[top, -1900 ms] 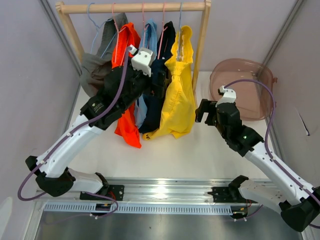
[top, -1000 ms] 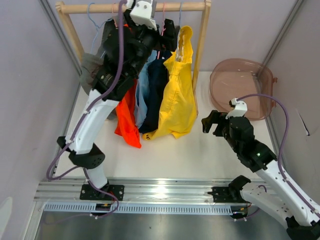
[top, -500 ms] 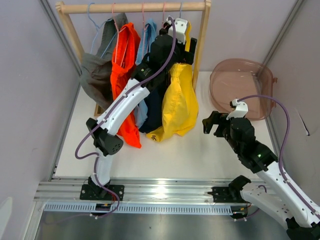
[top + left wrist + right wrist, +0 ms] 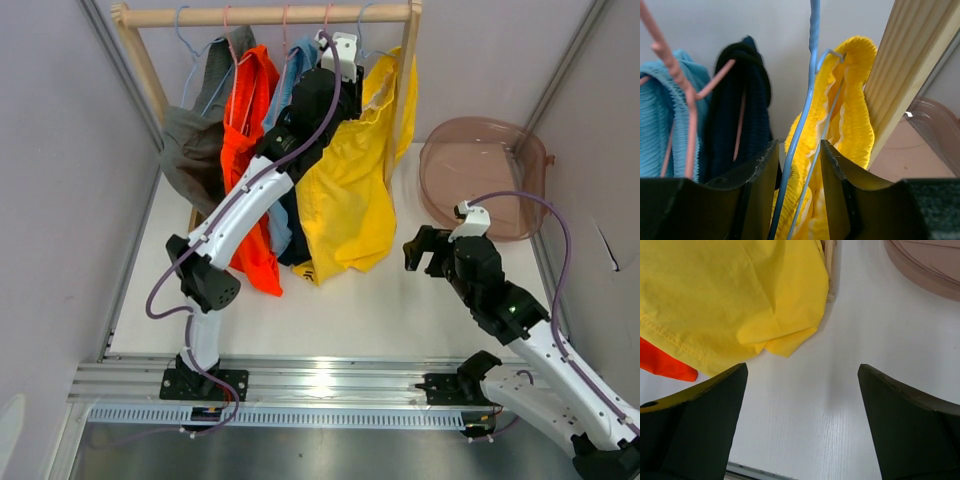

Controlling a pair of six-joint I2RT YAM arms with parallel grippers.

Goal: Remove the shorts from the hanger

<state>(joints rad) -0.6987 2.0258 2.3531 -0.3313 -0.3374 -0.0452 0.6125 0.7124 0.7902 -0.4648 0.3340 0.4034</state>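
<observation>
Your left jaws flank the blue hanger point(image 4: 809, 95) and yellow shorts point(image 4: 856, 105), grip impossible to tell; your right jaws hang released above the counter point(image 4: 830, 405)

A white bench point(image 4: 400, 310) carries two things. A wooden rack point(image 4: 404, 90) stands at its far side: two upright posts joined by a round rail across the top. From that rail wire hangers point(image 4: 812, 50) hold the shorts point(image 4: 345, 190) side by side — grey at the rack's left end, yellow at its right. To the right of the rack, near its right post but apart from it, a brown see-through basin point(image 4: 485, 175) sits on the bench. Whether the shorts' hems touch the bench cannot be told.
</observation>
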